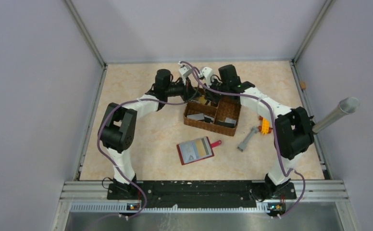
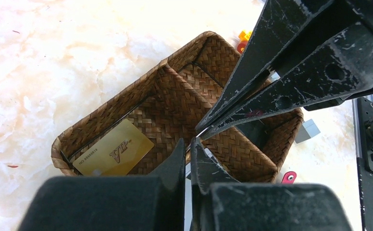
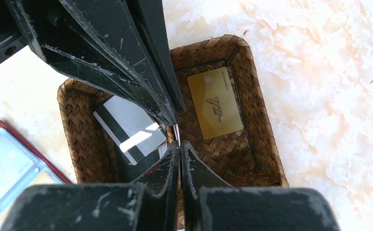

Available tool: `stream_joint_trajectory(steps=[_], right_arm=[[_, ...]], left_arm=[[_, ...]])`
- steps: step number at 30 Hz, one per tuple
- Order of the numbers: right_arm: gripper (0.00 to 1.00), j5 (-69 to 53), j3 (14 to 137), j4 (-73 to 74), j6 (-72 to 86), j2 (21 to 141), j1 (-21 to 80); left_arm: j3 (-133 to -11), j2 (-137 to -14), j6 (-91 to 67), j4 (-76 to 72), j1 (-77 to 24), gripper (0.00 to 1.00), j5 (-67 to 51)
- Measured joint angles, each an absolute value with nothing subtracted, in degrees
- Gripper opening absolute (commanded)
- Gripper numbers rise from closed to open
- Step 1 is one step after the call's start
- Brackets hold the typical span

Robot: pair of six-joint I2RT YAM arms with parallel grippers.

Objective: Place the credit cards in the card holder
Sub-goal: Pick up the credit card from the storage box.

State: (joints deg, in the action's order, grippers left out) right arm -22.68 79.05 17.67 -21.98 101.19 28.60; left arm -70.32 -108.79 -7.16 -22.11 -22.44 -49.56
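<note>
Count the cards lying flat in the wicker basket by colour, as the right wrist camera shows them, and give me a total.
Gold card: 1
Grey card with dark stripe: 1
Total: 2 plainly seen in the basket; others may lie out of sight.

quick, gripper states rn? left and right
Left gripper: fingers closed, apparently pinching a thin card seen edge-on.
Right gripper: fingers closed, apparently on the same thin card.
</note>
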Motion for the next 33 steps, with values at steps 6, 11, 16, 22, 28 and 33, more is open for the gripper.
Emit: stream_joint_trajectory(steps=[6,11,16,22,28,33], right_arm=[[0.0,-21.41,77.91,17.17,-21.37,100.97,28.62],[0.0,-18.0,77.65,16.75,-18.11,100.66,28.64],[0.0,-15.79,75.68,14.02,-11.68,99.42,28.53],[0.0,-10.87,71.13,11.03,-6.28,94.96,28.34],[0.0,-5.04,67.31,9.39,-4.45,85.67,28.32],[0.0,-6.44,67.05,11.07,-2.31,75.92,28.32]], left_arm=[[-70.57,-109.27,-6.31,-21.26,-22.61,0.0,-49.23],[-69.78,-109.27,-8.47,-23.27,-22.83,0.02,-46.15],[-64.29,-109.25,-14.13,-31.35,-23.07,0.11,-42.83],[-58.74,-108.49,-20.47,-37.52,-23.05,0.38,-39.53],[-56.75,-102.35,-23.88,-38.92,-22.85,0.69,-37.78],[-56.01,-93.91,-24.21,-38.35,-22.68,0.74,-36.97]])
